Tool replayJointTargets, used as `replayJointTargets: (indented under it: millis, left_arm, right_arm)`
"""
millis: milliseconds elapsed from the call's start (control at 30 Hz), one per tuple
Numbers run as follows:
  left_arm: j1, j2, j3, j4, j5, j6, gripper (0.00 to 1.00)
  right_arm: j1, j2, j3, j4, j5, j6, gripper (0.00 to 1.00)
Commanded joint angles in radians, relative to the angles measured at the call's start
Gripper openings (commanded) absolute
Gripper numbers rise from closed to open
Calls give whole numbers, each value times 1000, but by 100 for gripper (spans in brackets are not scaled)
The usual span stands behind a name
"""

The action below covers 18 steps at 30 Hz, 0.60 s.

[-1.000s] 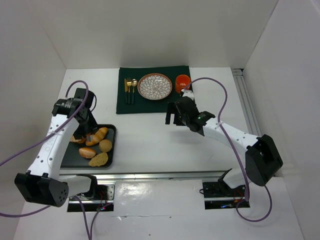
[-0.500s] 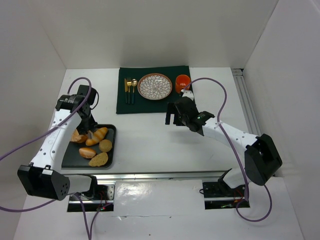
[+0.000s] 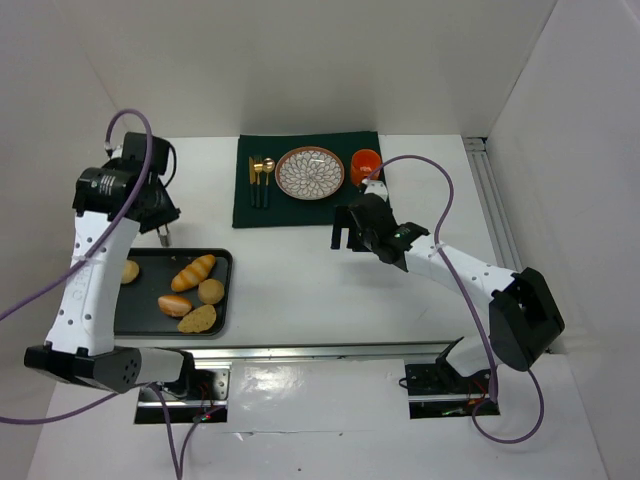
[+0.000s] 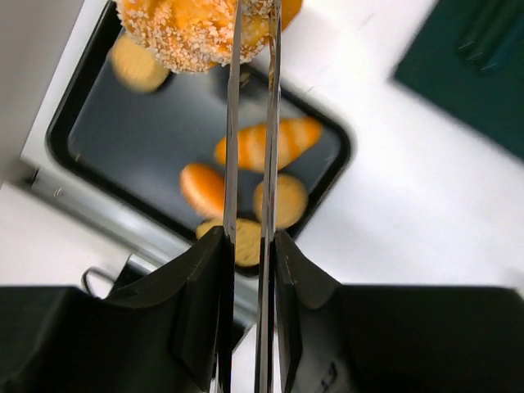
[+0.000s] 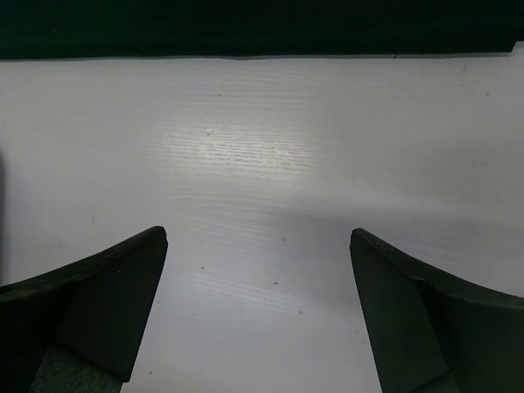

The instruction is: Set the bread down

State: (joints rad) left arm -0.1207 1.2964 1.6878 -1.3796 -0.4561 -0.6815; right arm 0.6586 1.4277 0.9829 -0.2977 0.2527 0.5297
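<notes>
Left claw (image 4: 252, 33), two thin metal blades clenched on a round, seed-crusted bun (image 4: 184, 37), aloft clear of the black round-cornered tray (image 4: 61, 135). Five breads lying in it: one long striped roll (image 3: 193, 272), two round discs (image 3: 211, 291) (image 3: 130, 270), one smooth oval roll (image 3: 174, 305), one flat crumbed piece (image 3: 198, 319). Right claw (image 5: 258, 237) released wide over smooth white surface (image 5: 262, 147).

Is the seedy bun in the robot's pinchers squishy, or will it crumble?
Probably squishy: the left gripper is pinched almost shut on the bun, so it seems to give. Its seedy crust looks loose, so bits may fall off.
</notes>
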Motion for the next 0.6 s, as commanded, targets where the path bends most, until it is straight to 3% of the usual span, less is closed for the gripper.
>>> replayJointTargets:
  millis: [0, 300, 433, 567]
  left_arm:
    - [-72, 67, 163, 69, 8, 68, 0]
    - [-258, 516, 613, 204, 189, 169, 0]
    - [-293, 636, 642, 310, 234, 180, 0]
    - [-359, 711, 589, 425, 163, 180, 0]
  right_arm:
    - [9, -18, 33, 13, 48, -4, 100]
    - [9, -169, -10, -95, 198, 70, 100]
    - [9, -260, -43, -116, 220, 90, 100]
    - [9, -318, -52, -179, 250, 131, 100]
